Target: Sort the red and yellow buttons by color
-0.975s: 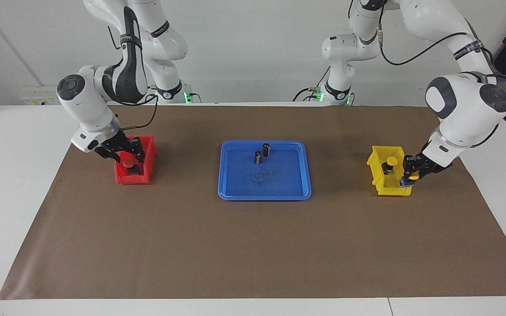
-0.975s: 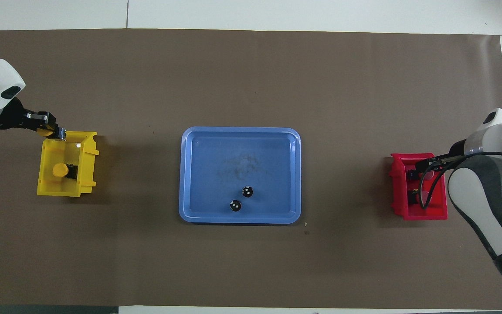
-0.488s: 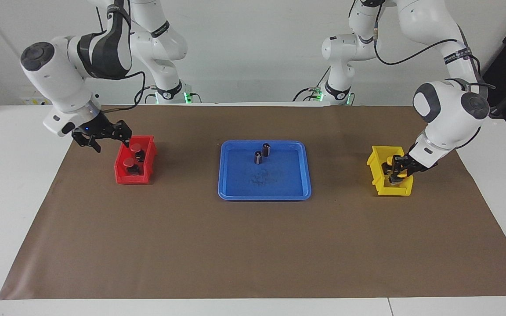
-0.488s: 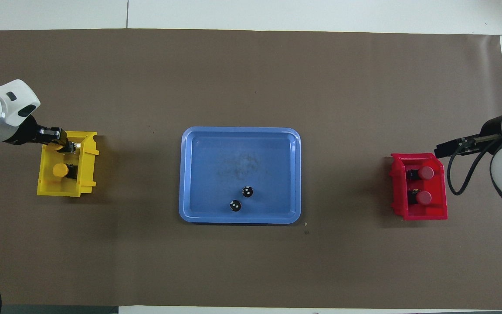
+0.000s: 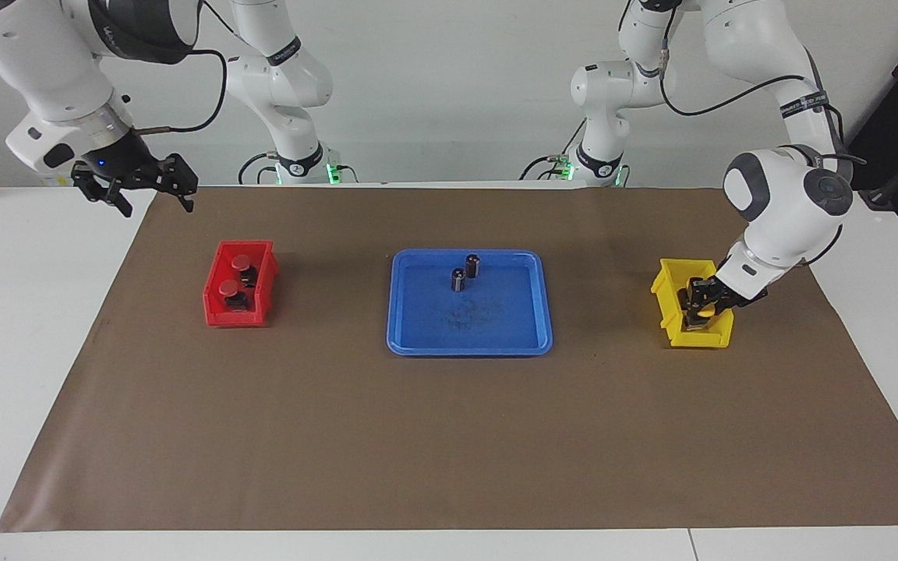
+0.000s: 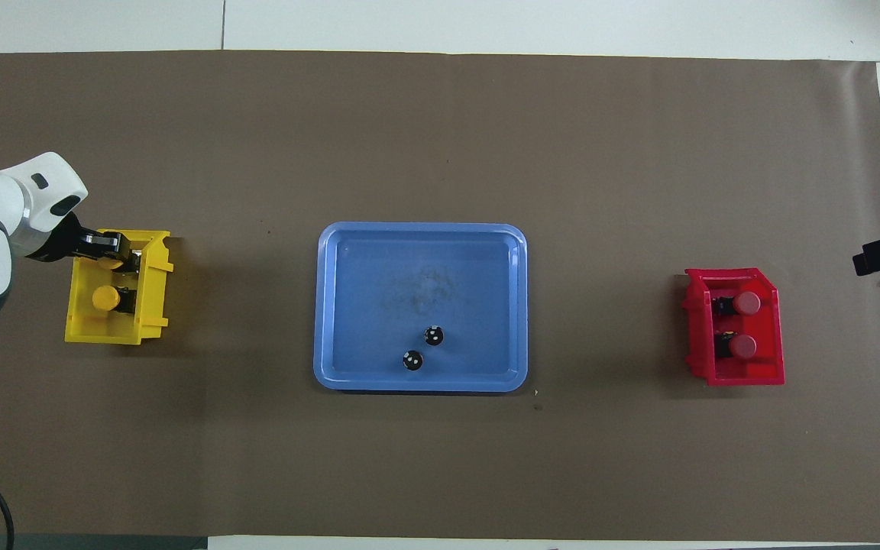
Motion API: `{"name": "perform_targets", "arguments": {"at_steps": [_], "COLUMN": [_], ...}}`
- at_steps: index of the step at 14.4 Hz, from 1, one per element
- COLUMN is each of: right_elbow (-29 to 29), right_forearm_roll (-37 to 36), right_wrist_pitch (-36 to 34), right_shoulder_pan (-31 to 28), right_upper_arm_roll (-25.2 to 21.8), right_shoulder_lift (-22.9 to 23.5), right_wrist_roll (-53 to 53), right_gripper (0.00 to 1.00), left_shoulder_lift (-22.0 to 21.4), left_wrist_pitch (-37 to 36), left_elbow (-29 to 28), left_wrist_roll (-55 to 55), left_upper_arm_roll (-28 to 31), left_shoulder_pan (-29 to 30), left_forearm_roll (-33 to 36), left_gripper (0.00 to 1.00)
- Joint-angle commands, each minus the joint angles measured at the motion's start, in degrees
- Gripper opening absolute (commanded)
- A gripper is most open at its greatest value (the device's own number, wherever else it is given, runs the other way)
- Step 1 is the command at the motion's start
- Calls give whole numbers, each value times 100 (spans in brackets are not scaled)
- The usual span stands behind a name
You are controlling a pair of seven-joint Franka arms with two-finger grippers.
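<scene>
Two red buttons (image 5: 241, 262) (image 5: 228, 288) lie in the red bin (image 5: 219, 315); they also show in the overhead view (image 6: 745, 303) (image 6: 742, 347). My right gripper (image 5: 157, 204) is open and empty, raised high above the red bin, at the right arm's end. My left gripper (image 5: 702, 305) is down in the yellow bin (image 5: 663, 290), shut on a yellow button (image 6: 109, 263). A second yellow button (image 6: 106, 298) lies in that bin (image 6: 151, 305), beside the gripper.
A blue tray (image 5: 418, 339) in the middle of the brown mat holds two dark cylinders without coloured caps (image 5: 473, 265) (image 5: 457, 279). The tray also shows in the overhead view (image 6: 348, 252).
My right gripper let go of a red button in the red bin and rose almost straight up. My left gripper carried its yellow button from the bin's rim down into the yellow bin.
</scene>
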Motion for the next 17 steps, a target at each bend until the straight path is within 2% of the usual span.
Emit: {"name": "perform_targets", "arguments": {"at_steps": [1,3,4,6,7,12,15,17], "right_elbow": [387,343,395,440,388,387,396,396], "right_forearm_roll": [22,31,5,-4,-13,31,40,40], "right_wrist_pitch": [-160,-238,-431,-477,-450,-397,-459,-450], "right_shoulder_pan": [15,-11,33,269,384,367,359,358], "right_upper_arm_roll": [65,91,39,-319,-443,-401,-401,-409], "right_shoulder_lift": [242,172,189,225,207,163,145,145], "right_wrist_roll": [123,114,123,123,123,106,71,53], "right_gripper": [100,100,100,100,100,100,100,100], "left_shoulder_lift": [-59,-33,-33,-15,-15,-59,-103,-120], "left_wrist_pitch": [328,390,408,434,408,311,-293,-645], "left_elbow": [-268,-277,-268,-233,-198,-102,292,583], "left_wrist_roll": [96,96,96,96,87,52,43,17], "left_upper_arm_roll": [20,20,20,20,20,29,29,29], "left_shoulder_pan": [-13,-22,-31,-31,-22,22,22,-31], "left_forearm_roll": [-58,-58,-58,-58,-58,-58,-58,-58], "left_gripper": [3,3,10,43,52,61,61,65]}}
